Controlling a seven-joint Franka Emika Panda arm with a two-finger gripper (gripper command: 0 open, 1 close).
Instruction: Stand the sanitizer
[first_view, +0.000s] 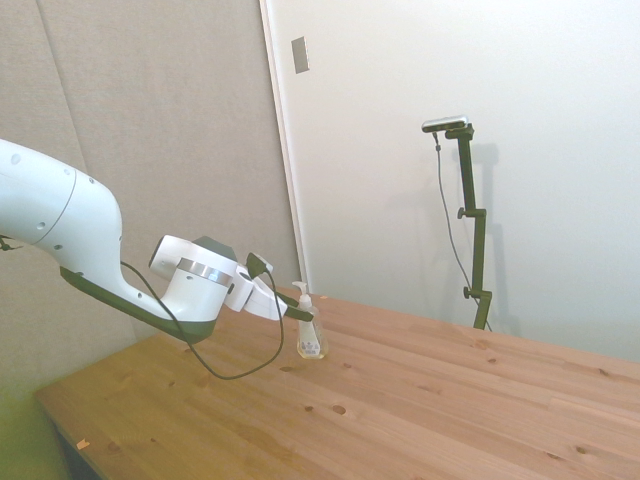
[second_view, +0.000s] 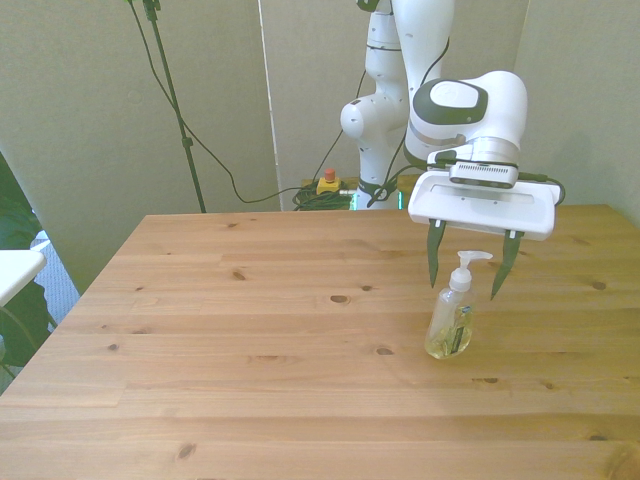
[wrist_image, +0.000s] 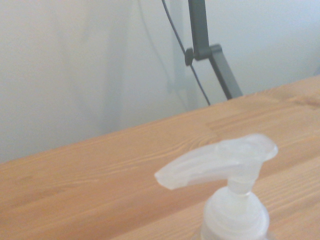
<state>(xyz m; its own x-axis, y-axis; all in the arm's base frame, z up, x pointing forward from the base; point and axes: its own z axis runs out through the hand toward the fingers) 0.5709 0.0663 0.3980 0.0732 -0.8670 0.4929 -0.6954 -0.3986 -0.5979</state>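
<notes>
Sanitizer (second_view: 449, 322) upright on table (second_view: 250, 330); pincer (second_view: 468, 274) released, straddling pump. Careless retreat could clip nozzle, toppling it.

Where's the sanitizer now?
The sanitizer stands upright on the table, toward the front view's right, its pump between the open gripper fingers.

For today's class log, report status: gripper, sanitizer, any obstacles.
Gripper open, fingers either side of the pump, not gripping. Sanitizer upright on the table. Nothing in the way.
</notes>
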